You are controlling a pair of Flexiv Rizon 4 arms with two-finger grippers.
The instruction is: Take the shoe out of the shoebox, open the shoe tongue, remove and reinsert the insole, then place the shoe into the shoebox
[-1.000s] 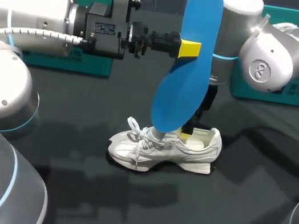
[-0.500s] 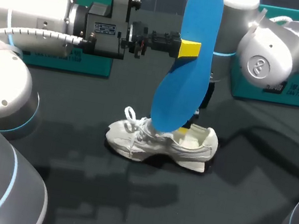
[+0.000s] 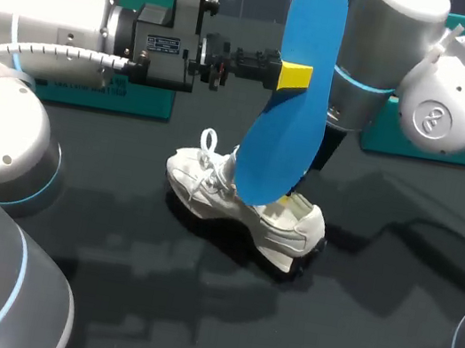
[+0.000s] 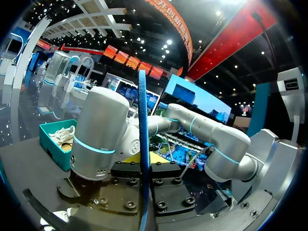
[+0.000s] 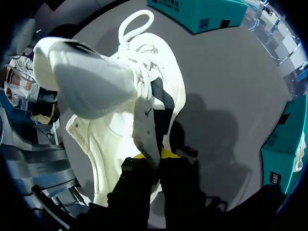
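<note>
Reinsertion of the insole is looking like the step in hand. Left gripper is clamping the blue insole upright, high over the table's middle. Right gripper is pinching the heel rim of the white shoe, which is sitting tilted just under the insole's lower end. Next, that lower end is needing lining up with the shoe's opening while the 2nd arm is steadying the shoe.

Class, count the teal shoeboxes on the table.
2. The left shoebox stands at the table's back left; the right shoebox at its back right, partly hidden by the right arm.
</note>
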